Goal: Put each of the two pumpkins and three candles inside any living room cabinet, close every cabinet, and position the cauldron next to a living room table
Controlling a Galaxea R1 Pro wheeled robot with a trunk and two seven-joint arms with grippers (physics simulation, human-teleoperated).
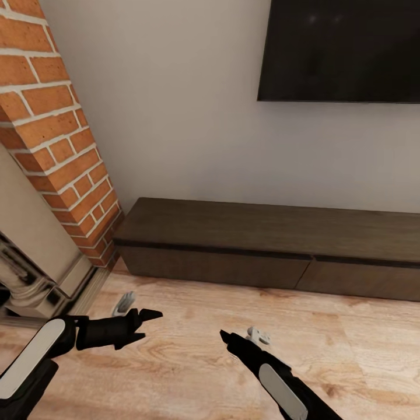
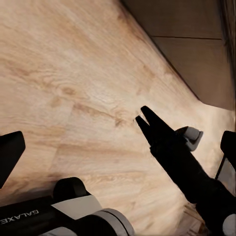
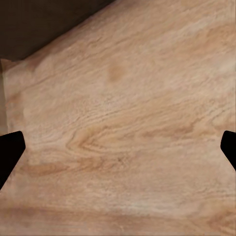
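Dark-brown wood makes up the long, low cabinet (image 1: 274, 248) standing against the pale wall beneath the black wall-mounted screen (image 1: 344, 49), its wide drawer fronts all flush and shut; no pumpkin, candle or cauldron appears here, so I judge the robot is positioned to approach the unit. Both arms hang low over the light wooden plank floor (image 1: 192, 356), well apart from the cabinet. Left gripper (image 1: 146, 321) and right gripper (image 3: 118, 152) each have jaws spread wide, holding and touching nothing.

Cabinet (image 1: 274, 251) below television (image 1: 341, 49)
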